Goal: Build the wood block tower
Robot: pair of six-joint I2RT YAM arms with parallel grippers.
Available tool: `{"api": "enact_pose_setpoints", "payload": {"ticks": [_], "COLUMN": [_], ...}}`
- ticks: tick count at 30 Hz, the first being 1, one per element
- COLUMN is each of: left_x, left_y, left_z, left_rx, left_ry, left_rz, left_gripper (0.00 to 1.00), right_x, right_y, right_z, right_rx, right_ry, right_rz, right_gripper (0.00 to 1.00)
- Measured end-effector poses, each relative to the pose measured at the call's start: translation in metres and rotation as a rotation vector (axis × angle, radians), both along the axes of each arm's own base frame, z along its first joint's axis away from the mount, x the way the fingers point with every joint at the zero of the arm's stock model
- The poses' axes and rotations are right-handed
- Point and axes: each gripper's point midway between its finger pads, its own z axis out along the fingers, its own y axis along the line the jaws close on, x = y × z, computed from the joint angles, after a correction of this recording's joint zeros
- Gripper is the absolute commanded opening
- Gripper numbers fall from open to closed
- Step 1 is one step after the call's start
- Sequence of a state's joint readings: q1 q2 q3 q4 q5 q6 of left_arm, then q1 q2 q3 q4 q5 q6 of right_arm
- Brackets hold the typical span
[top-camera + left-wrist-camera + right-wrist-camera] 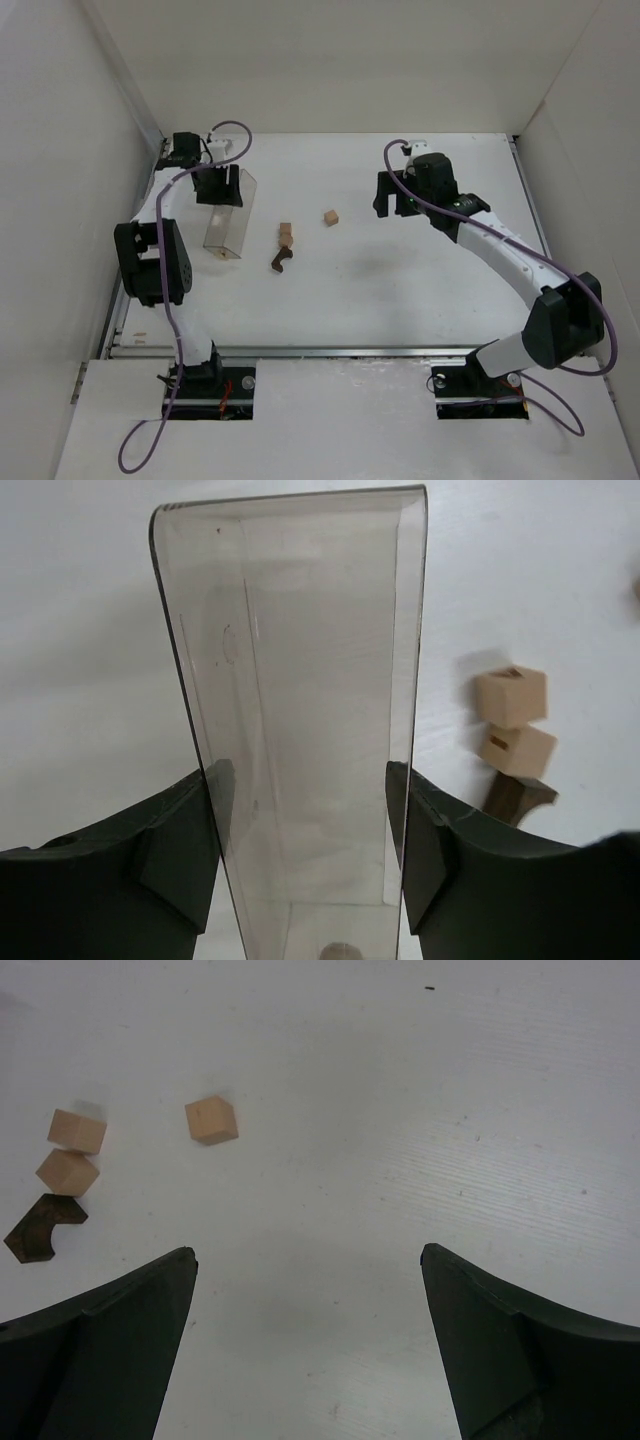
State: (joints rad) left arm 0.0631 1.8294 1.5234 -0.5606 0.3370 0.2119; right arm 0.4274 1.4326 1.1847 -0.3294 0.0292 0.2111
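White table [400, 290]: left pincer [305, 825] clamped on clear box [300, 630]; right pincer [310, 1330] apart; cubes [211, 1120], arch [42, 1228] between.

White tabletop [420, 290]. Two tan cubes [286, 234] touching, dark brown arch [282, 261] just beside them. One more tan cube [330, 216] lies apart, rightward.

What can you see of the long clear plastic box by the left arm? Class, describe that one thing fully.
The clear plastic box is long, narrow and see-through, with thin, faintly smoky walls and rounded corners. It sits left of the wooden blocks and apart from them. The left hand grips it, with one dark finger pressed against each long side wall. A small tan object shows at the end nearer the arm bases. Whether it is inside the box is unclear.
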Motion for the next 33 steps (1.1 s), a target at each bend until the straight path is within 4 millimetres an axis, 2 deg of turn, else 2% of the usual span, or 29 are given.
{"api": "enact_pose_setpoints", "payload": {"ticks": [5,6,11,13,14,16,19,24,28,31,33], "left_x": [-0.021,-0.026,-0.018,-0.019,-0.02,-0.019,-0.019,-0.011,0.008,0.017,0.018], "left_y": [-0.036,-0.04,-0.022,-0.015,-0.013,-0.01,0.001,0.021,0.047,0.062,0.07], "left_z": [-0.055,-0.06,-0.061,-0.062,-0.062,-0.063,-0.076,-0.072,-0.059,-0.044,-0.032], "left_rx": [-0.263,-0.347,-0.542,-0.569,-0.571,-0.554,-0.443,-0.26,-0.099,-0.006,0.055], "left_ry": [0.184,0.224,0.252,0.259,0.263,0.257,0.251,0.187,0.08,0.004,-0.042], "left_rz": [-0.164,-0.185,-0.196,-0.178,-0.171,-0.169,-0.15,-0.118,-0.057,-0.002,0.036], "left_gripper": [0.18,0.23,0.37,0.47,0.58,0.68,0.78,0.93,0.94,0.94,0.92], "right_x": [-0.003,-0.004,-0.01,-0.012,-0.013,-0.014,-0.015,-0.007,0.007,0.025,0.034], "right_y": [0.016,0.019,0.037,0.043,0.045,0.049,0.053,0.067,0.084,0.1,0.107], "right_z": [-0.015,-0.016,-0.013,-0.013,-0.013,-0.015,-0.02,-0.025,-0.022,-0.02,-0.026], "right_rx": [0.004,0.007,0.031,0.039,0.044,0.05,0.054,0.055,0.039,0.007,-0.023], "right_ry": [0.046,0.049,0.054,0.059,0.061,0.071,0.087,0.101,0.11,0.11,0.117], "right_rz": [0.04,0.047,0.079,0.085,0.086,0.085,0.073,0.047,0.032,0.032,0.035], "right_gripper": [0.99,0.99,0.99,0.99,0.99,0.99,0.99,0.99,0.99,0.99,0.99]}}
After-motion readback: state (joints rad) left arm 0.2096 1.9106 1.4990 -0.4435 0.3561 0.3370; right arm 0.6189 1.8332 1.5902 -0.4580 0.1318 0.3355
